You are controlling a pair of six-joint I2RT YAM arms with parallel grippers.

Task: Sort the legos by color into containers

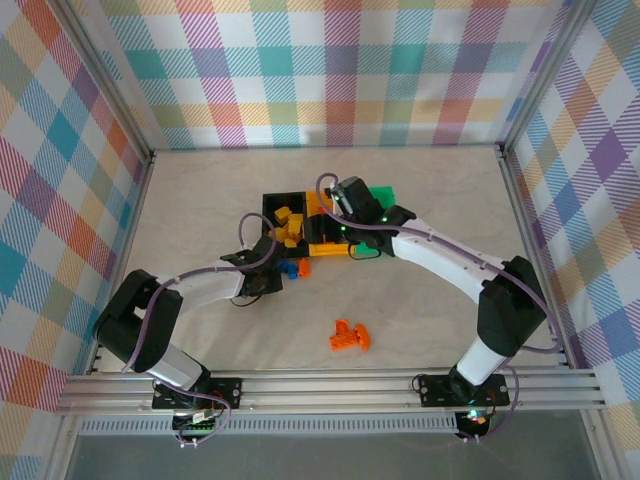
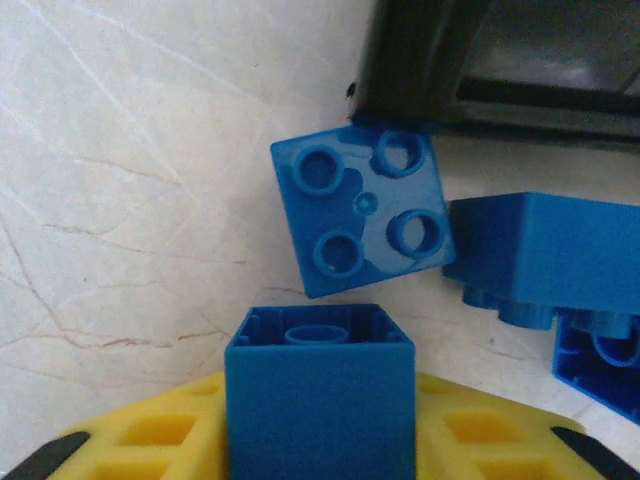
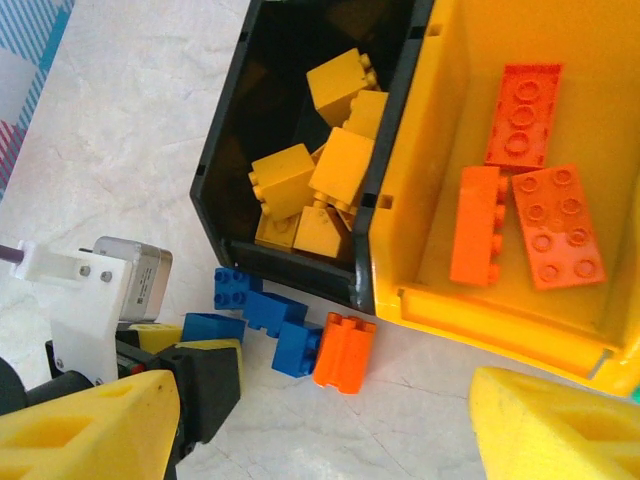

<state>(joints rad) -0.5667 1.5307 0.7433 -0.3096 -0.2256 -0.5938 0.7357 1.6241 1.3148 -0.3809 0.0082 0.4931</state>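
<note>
**Left gripper clamps a blue brick at the black bin's corner**

The left gripper (image 2: 320, 448) presses its yellow padded fingers (image 2: 150, 440) against the sides of a small blue studded plastic brick (image 2: 320, 385). Just beyond it, other loose blue bricks (image 2: 362, 210) lie on the white marbled table (image 2: 120, 200), one tilted right at the corner of the black open-top plastic bin (image 3: 225, 160). The right gripper (image 3: 325, 425) hangs above the bins, fingers spread wide with nothing between them. The black bin holds yellow bricks (image 3: 340, 165). The yellow-orange plastic bin (image 3: 445, 130) touching it holds flat orange bricks (image 3: 555, 225). A single orange brick (image 3: 343, 352) lies beside the blue ones. The green bin (image 1: 383, 193) stands past the yellow-orange one, partly behind the right arm. A cluster of orange bricks (image 1: 349, 336) lies well apart, nearer the arm bases
</note>
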